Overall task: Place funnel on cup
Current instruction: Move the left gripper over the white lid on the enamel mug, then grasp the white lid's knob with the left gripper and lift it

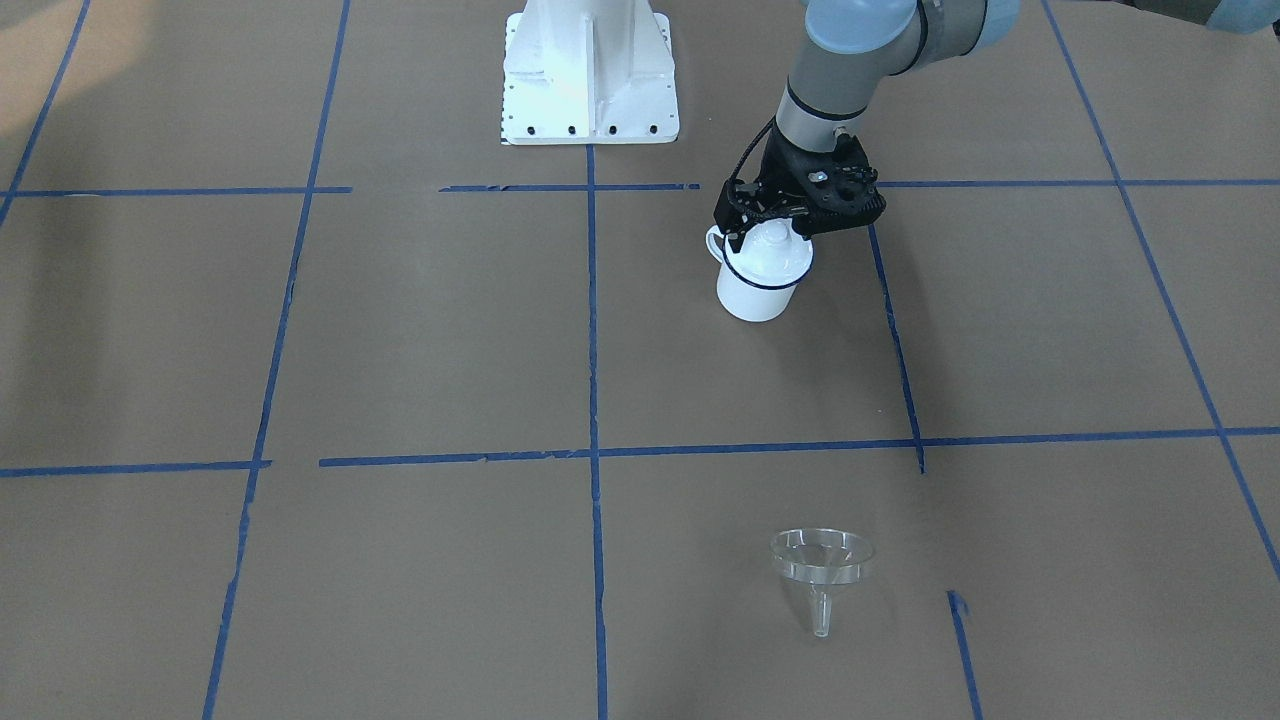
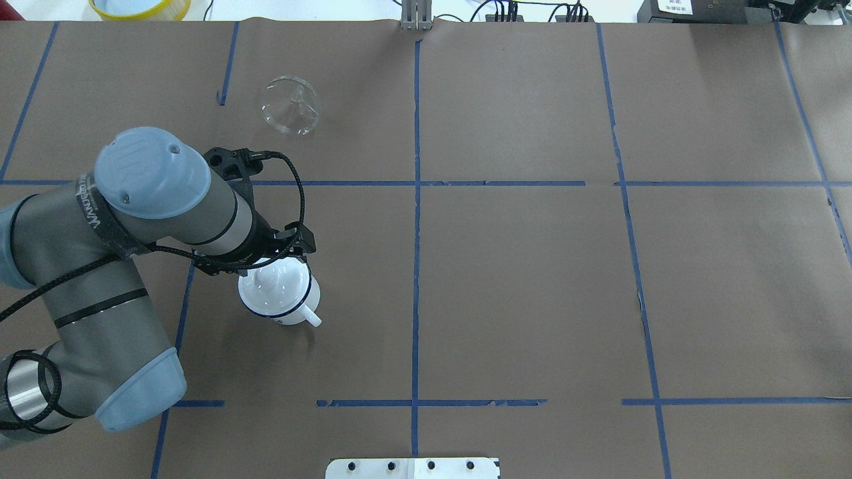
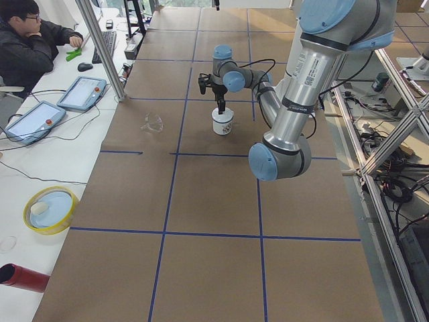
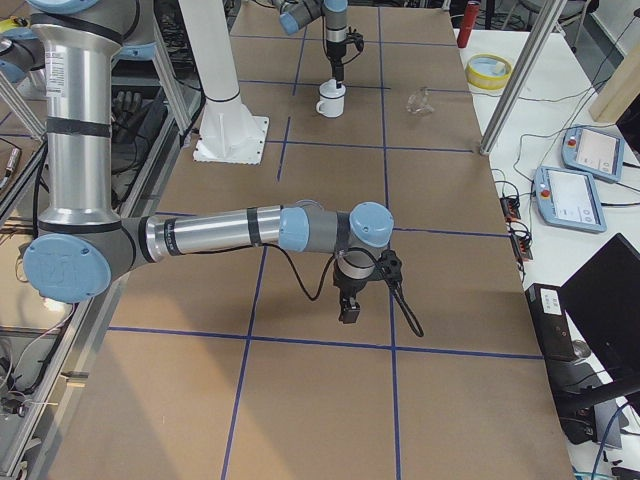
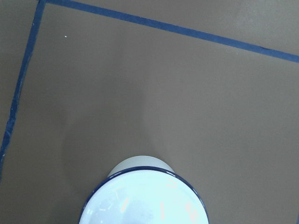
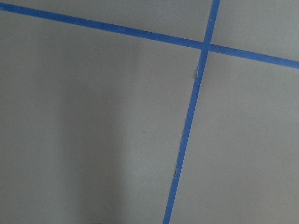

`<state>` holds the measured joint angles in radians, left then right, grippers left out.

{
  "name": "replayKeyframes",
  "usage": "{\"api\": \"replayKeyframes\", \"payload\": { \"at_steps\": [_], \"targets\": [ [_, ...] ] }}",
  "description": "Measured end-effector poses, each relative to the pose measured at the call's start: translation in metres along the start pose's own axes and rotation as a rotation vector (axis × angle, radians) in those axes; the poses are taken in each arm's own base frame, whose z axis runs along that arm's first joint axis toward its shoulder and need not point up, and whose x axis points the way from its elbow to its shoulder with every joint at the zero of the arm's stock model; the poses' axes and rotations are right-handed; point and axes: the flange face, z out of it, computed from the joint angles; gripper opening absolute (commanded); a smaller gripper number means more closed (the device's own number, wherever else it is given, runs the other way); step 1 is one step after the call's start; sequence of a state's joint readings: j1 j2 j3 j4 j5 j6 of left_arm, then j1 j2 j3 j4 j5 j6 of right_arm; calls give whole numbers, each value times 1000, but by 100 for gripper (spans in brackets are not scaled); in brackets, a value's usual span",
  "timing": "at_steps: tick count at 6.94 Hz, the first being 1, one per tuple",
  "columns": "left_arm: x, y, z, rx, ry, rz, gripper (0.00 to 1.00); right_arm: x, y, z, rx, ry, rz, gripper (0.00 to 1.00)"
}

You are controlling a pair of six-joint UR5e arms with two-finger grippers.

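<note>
The cup [image 1: 757, 290] is a white enamel mug with a dark blue rim, standing upright on the brown table with a white knobbed lid [image 1: 775, 245] on it. It also shows in the overhead view [image 2: 293, 313]. My left gripper [image 1: 772, 226] points straight down at the lid's knob; it is open. The left wrist view shows the lid [image 5: 145, 205] just below the camera. The clear funnel [image 1: 820, 560] lies on its side further out on the table, also in the overhead view [image 2: 289, 106]. My right gripper [image 4: 349, 312] hangs low over bare table, far from both.
The white robot base [image 1: 590, 70] stands at the table's edge by the robot. A yellow bowl [image 3: 50, 209], tablets [image 3: 80, 92], a metal post [image 3: 100, 47] and a seated operator [image 3: 27, 40] are beside the table. Blue tape lines grid the brown surface.
</note>
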<state>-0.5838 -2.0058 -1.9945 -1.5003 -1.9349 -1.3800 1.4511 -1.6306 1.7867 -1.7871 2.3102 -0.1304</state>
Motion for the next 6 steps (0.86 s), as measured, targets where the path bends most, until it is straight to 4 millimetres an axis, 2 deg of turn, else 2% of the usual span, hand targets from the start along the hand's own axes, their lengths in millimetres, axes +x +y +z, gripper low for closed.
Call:
{"api": "replayKeyframes", "payload": {
  "at_steps": [2,4,5,6],
  "targets": [
    [-1,3,2,-5,-3,3,92,0,0,0,0,0,0,100],
    [-5,6,5,-9,-11,3,86,0,0,0,0,0,0,100],
    [-6,6,5,-10,-13,2,79,0,0,0,-1,0,1,100],
    [-7,6,5,-11,-16,2,61,0,0,0,-1,0,1,100]
  ]
}}
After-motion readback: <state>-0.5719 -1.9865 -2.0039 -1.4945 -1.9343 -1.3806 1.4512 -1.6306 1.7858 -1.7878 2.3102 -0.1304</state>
